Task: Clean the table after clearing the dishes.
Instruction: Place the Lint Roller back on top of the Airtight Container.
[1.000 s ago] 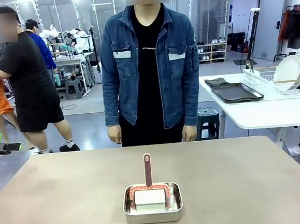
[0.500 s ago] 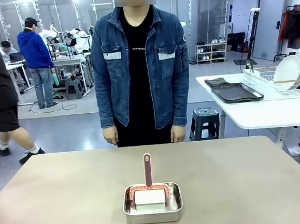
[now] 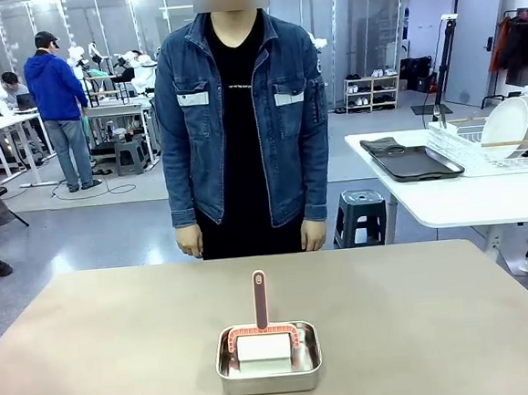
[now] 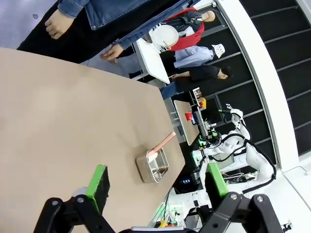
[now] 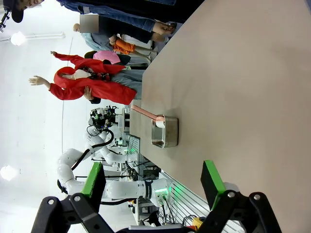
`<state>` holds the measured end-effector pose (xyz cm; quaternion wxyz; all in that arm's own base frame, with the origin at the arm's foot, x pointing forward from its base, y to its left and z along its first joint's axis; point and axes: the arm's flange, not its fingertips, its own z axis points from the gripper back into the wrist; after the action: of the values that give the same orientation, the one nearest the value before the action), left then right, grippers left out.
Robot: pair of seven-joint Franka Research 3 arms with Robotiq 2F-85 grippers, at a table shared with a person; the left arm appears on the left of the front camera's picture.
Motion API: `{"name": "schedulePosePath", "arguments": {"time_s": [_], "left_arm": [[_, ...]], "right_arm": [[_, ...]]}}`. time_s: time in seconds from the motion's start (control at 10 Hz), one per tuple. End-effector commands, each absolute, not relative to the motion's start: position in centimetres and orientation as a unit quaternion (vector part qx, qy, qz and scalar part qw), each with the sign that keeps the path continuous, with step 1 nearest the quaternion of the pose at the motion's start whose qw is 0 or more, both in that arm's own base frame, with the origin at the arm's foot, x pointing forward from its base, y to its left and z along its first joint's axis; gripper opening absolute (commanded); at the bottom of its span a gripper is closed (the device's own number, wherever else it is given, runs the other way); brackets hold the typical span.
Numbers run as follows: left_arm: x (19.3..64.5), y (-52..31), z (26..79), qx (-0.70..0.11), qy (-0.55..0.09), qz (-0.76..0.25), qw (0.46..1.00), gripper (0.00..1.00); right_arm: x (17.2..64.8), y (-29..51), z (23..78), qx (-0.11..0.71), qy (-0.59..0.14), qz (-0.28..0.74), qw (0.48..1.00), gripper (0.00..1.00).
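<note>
The table (image 3: 120, 346) fills the lower half of the front frame, its near edge cut off. Low centre sits one steel pan (image 3: 268, 358) holding one white roller with a pink handle (image 3: 260, 300), not hidden by the pan wall. Two white plates (image 3: 511, 126), perhaps more, stand in a rack at right beside one dark tray (image 3: 415, 163). No writing is readable. The left gripper (image 4: 158, 182) and right gripper (image 5: 153, 179) both stand apart, holding nothing.

The wide tan-beige table (image 3: 121, 355) ran off the front view's bottom and both sides, so its near edge was cut. The white block (image 3: 263, 347) in the shiny rectangular steel pan (image 3: 270, 373) was not hidden by the pan's wall. In both wrist views the pan was plain to see.
</note>
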<state>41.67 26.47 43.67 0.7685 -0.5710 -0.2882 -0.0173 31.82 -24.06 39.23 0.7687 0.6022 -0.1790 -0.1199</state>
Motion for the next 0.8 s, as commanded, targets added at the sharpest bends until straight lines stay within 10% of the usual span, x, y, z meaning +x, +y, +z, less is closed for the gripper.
{"name": "schedulePosePath", "arguments": {"time_s": [0.0, 0.7], "left_arm": [[41.19, 26.42, 43.98, -0.572, -0.292, -0.017, 0.767, 1.00], [41.19, 26.42, 43.98, -0.572, -0.292, -0.017, 0.767, 1.00]], "right_arm": [[31.68, -24.01, 39.54, 0.600, -0.180, -0.117, 0.771, 1.00], [31.68, -24.01, 39.54, 0.600, -0.180, -0.117, 0.771, 1.00]]}}
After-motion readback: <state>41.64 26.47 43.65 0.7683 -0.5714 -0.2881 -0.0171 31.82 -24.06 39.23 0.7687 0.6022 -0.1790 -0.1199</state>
